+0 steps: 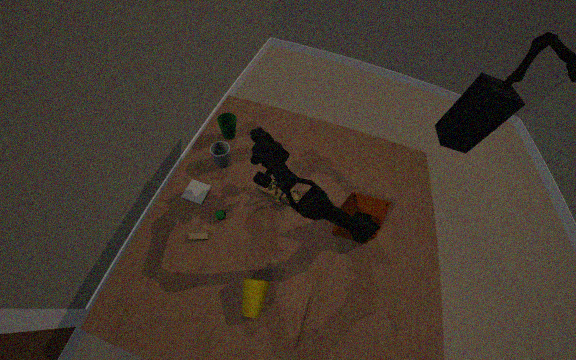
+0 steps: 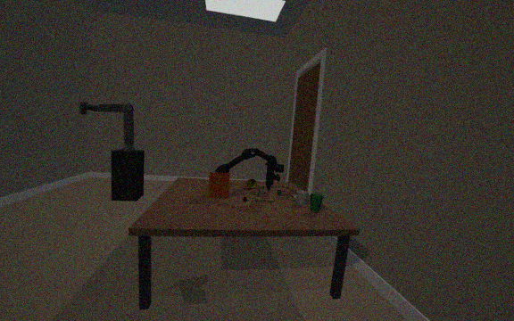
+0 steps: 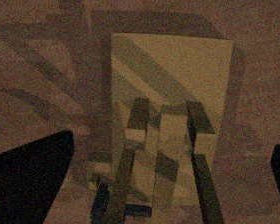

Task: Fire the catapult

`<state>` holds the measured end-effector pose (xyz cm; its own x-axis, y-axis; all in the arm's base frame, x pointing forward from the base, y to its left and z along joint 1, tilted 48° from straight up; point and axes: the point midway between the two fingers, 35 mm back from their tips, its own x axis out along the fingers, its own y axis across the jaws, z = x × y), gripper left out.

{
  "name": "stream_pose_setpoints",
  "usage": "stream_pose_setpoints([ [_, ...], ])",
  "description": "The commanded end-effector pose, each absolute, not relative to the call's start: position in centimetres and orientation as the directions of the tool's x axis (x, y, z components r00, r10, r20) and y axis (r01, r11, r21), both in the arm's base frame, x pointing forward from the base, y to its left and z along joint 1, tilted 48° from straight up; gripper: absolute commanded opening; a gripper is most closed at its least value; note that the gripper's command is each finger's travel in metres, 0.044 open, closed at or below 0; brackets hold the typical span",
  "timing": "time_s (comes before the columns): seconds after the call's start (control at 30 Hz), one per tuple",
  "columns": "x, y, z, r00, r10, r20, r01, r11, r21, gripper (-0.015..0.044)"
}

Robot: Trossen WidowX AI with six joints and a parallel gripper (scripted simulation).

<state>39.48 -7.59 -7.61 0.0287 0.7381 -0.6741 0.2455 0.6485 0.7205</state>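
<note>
Above the catapult (image 1: 295, 195) (image 3: 191, 55), the gripper (image 3: 175, 148) is open.
Between its fingers nothing is gripped; the white mug (image 1: 221, 155) stands beside a green cup (image 1: 227, 127) (image 2: 316, 202).
</note>
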Motion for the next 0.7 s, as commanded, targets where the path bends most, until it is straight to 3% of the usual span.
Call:
stream_pose_setpoints([
  [0.0,39.4,-7.2,-8.0,0.033,0.741,-0.671,0.251,0.644,0.723,0.044],
  [0.67,39.6,-4.8,-10.2,0.033,0.741,-0.671,0.251,0.643,0.723,0.044],
])
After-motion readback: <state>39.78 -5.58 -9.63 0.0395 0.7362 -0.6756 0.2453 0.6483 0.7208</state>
